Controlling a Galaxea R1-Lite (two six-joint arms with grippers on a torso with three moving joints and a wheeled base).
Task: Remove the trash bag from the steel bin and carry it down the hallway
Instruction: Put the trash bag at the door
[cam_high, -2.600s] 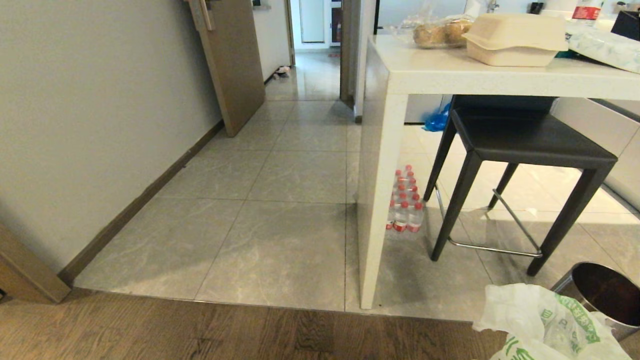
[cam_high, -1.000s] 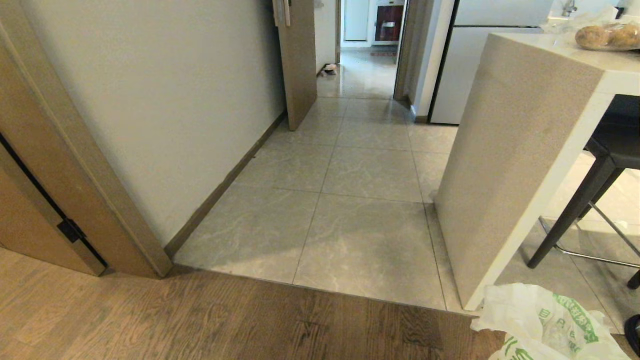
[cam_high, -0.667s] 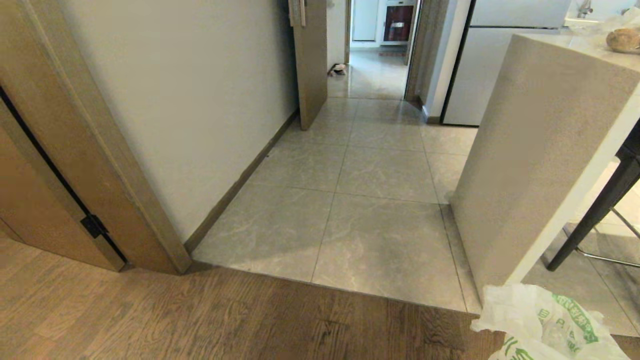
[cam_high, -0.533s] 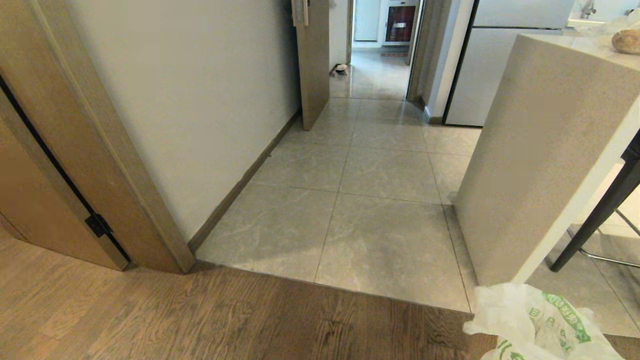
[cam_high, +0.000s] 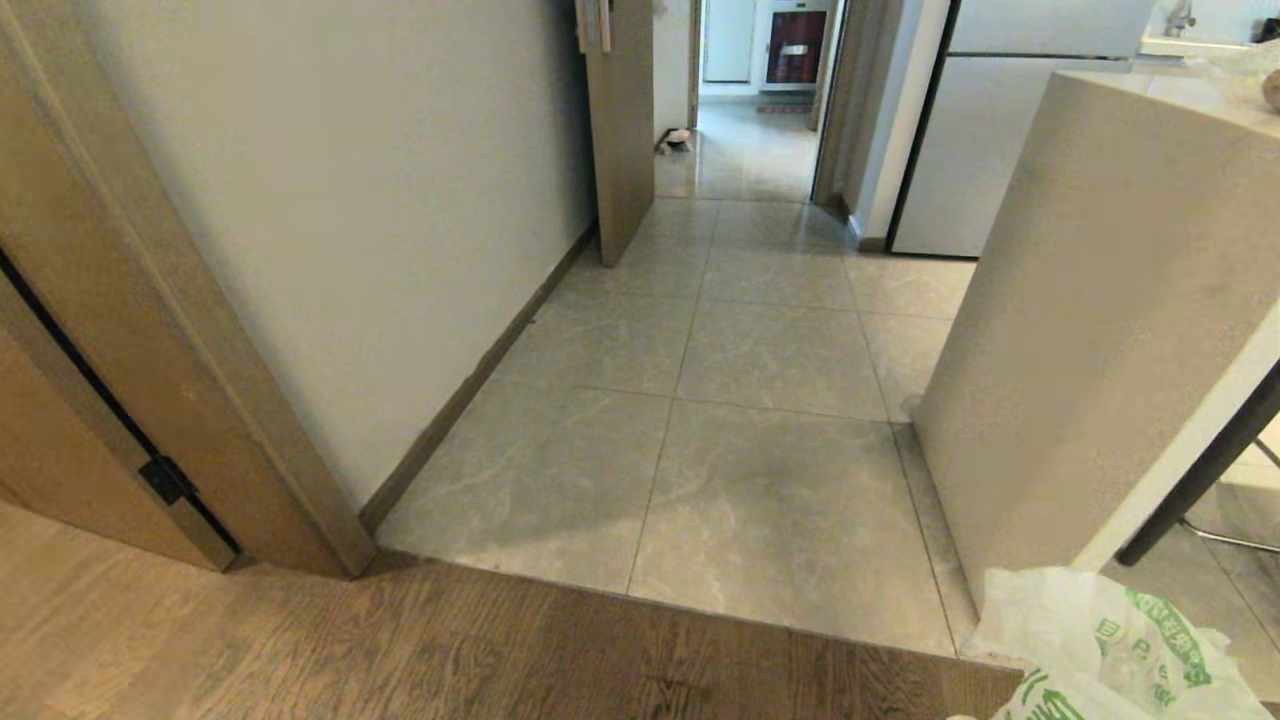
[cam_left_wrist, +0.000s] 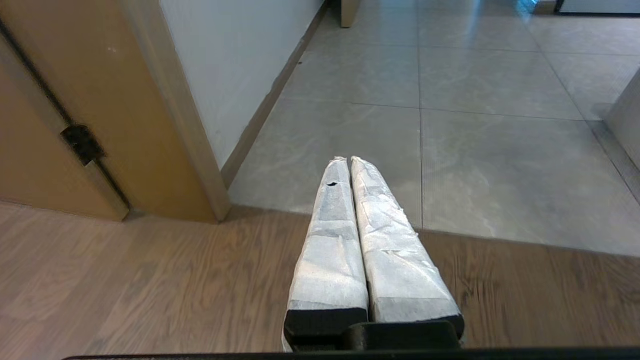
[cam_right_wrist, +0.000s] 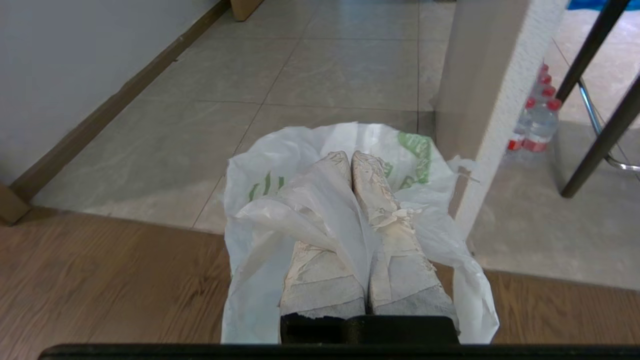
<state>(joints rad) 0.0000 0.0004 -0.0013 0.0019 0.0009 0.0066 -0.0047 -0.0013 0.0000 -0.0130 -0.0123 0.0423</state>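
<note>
Right gripper (cam_right_wrist: 350, 159) clamps the trash bag (cam_right_wrist: 310, 210); steer centrally along the hallway (cam_high: 760, 340), clear of the counter end panel (cam_high: 1110, 320)

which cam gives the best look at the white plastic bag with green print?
Right wrist view: the thin white plastic bag with green print fills mid-frame, pinched by the shut right gripper. Head view catches only its top. Left wrist view shows none.

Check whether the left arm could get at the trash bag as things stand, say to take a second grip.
Probably not without a reach across. The left gripper is shut and empty over the wood floor, with no bag in its view; the trash bag hangs clamped in the right gripper. Nothing visibly blocks the way.
</note>
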